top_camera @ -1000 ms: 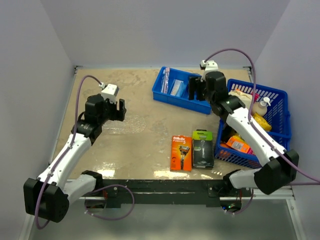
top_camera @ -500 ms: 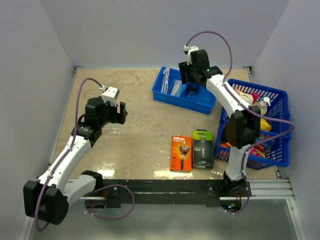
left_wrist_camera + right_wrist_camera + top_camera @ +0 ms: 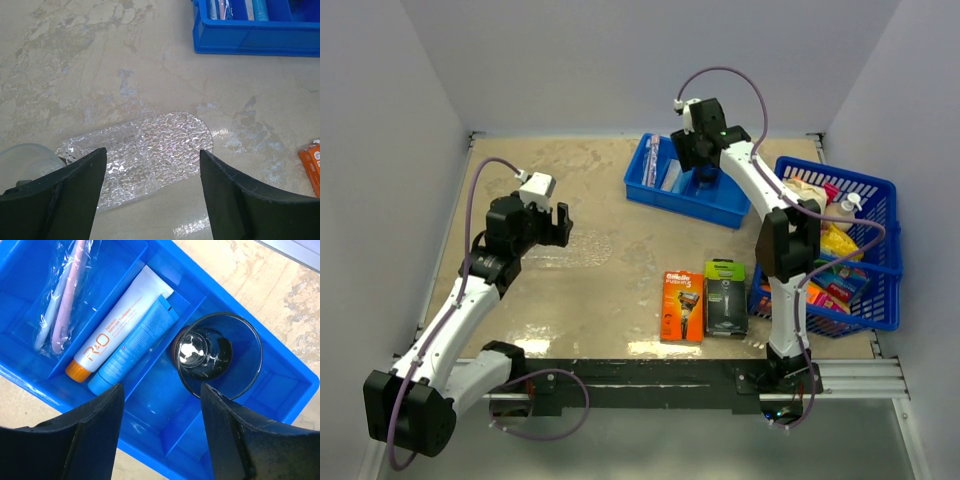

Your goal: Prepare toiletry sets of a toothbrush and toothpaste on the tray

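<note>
Seen from above, the left gripper (image 3: 559, 223) hangs over the clear tray (image 3: 583, 248) and the right gripper (image 3: 693, 167) over the blue bin (image 3: 680, 207). The left wrist view shows wide, empty jaws above the tray. The right wrist view most clearly reveals the wrapped toothbrush (image 3: 62, 295), toothpaste (image 3: 132, 342) and a dark cup (image 3: 217, 355) in separate bin compartments, with the jaws spread and holding nothing.

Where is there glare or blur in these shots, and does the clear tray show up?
Left wrist view: the tray sparkles with crinkled highlights. Right wrist view: a white glare spot in the cup. Top view: tray faint, wet-looking sheen on the table.
</note>
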Available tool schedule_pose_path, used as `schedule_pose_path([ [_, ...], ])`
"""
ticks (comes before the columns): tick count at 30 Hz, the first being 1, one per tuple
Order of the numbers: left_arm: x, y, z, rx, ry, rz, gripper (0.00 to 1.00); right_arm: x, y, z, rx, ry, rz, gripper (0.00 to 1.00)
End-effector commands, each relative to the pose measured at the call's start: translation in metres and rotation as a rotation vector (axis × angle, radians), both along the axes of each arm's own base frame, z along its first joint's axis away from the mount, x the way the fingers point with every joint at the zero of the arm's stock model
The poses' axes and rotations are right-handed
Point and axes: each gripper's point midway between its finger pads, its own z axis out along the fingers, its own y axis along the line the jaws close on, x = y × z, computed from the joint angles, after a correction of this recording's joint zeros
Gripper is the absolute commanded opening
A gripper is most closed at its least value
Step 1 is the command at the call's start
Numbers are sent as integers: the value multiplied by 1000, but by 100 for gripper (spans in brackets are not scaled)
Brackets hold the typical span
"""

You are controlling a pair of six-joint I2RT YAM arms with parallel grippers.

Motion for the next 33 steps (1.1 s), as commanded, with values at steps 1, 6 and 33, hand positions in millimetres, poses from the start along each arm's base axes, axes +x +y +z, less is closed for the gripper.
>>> schedule_pose_path([
  [1, 3, -2, 12, -30, -37, 2, 79, 9, -6, 9, -33, -30, 10, 64],
  [6, 2, -3, 11, -33, -35, -7, 79, 12, -7, 0, -42, -28, 5, 63],
  [33, 3, -5, 3, -27, -6, -18, 79, 22, -7, -49, -85, -9, 16, 35],
])
